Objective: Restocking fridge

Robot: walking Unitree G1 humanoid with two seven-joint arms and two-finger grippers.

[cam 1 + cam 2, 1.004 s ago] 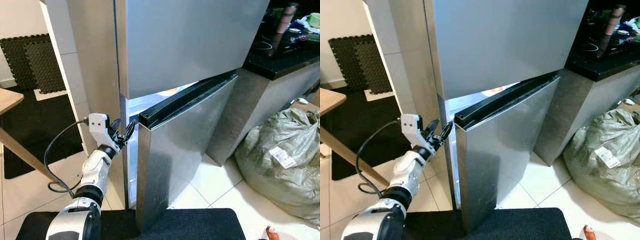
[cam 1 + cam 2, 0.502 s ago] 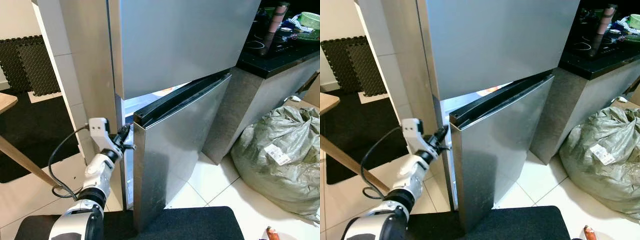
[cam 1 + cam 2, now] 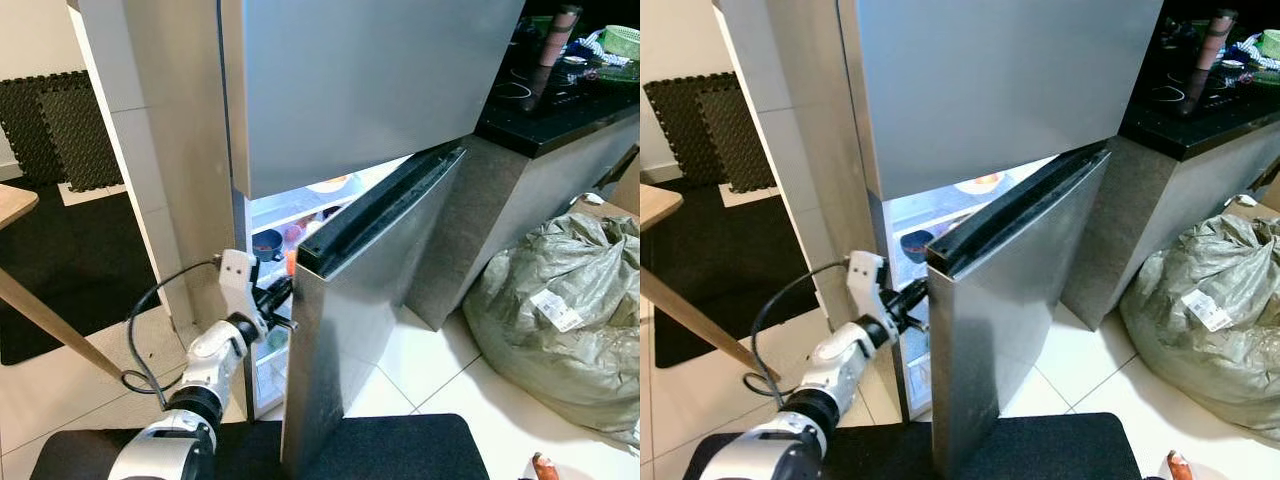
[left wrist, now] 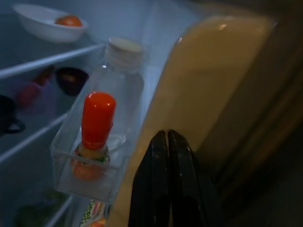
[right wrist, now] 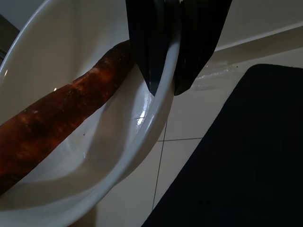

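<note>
The steel fridge has its upper door (image 3: 360, 80) closed and its lower door (image 3: 375, 300) standing partly open, with lit shelves behind it. My left gripper (image 3: 282, 300) is shut, with its fingertips (image 4: 166, 135) against the inner edge of the lower door. Just past it, the door bin (image 4: 80, 175) holds a red-capped bottle (image 4: 94, 137) and a clear bottle (image 4: 122, 66). A white bowl (image 4: 49, 28) sits on an upper shelf. My right gripper (image 5: 163, 87) is shut on the rim of a white bowl (image 5: 71, 71) holding a long orange-brown carrot (image 5: 57, 123).
A bulging grey-green sack (image 3: 560, 310) lies on the tiles to the right, beside a black-topped counter (image 3: 560, 100). A wooden table corner (image 3: 20, 200) juts in from the left. A black mat (image 3: 380, 450) lies before the fridge.
The lower door has swung further open, so the shelves inside now show. My left gripper has moved right along with the door's edge.
</note>
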